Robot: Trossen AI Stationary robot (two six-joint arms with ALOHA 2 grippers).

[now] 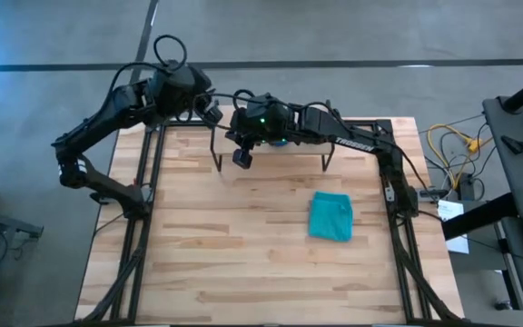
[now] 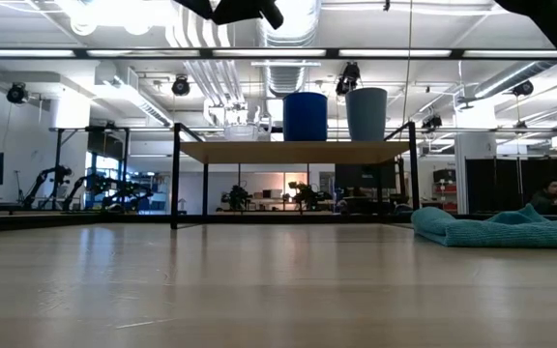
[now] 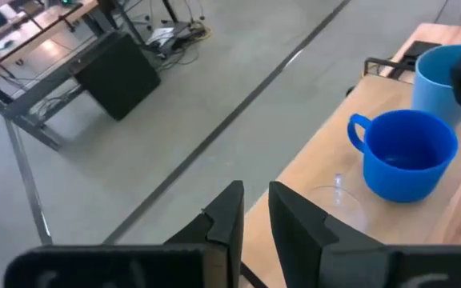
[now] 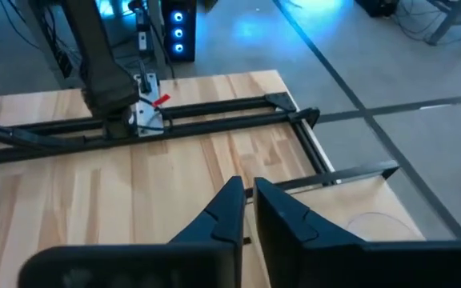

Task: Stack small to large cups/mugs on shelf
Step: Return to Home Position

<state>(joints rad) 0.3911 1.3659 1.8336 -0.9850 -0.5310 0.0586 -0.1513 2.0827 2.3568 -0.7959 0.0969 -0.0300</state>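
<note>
In the low view the shelf (image 2: 293,152) stands on black legs at the table's far side. Three vessels stand side by side on it: the clear cup (image 2: 241,130), the deep blue mug (image 2: 305,116) and the light blue cup (image 2: 366,114). The left wrist view shows the mug (image 3: 407,154) with its handle, the light blue cup (image 3: 441,77) and, faintly, the clear cup (image 3: 338,202). My left gripper (image 3: 252,210) is shut and hovers off the shelf's far-left corner (image 1: 212,111). My right gripper (image 4: 247,206), also shut, hangs above the shelf's left part (image 1: 241,156). In the high view the right arm hides the cups.
A teal folded cloth (image 1: 330,216) lies on the table's right half, also seen in the low view (image 2: 499,227). Black frame rails (image 1: 143,182) run along the table's left and right edges. Bare wood (image 1: 225,245) stretches between the shelf and the near edge.
</note>
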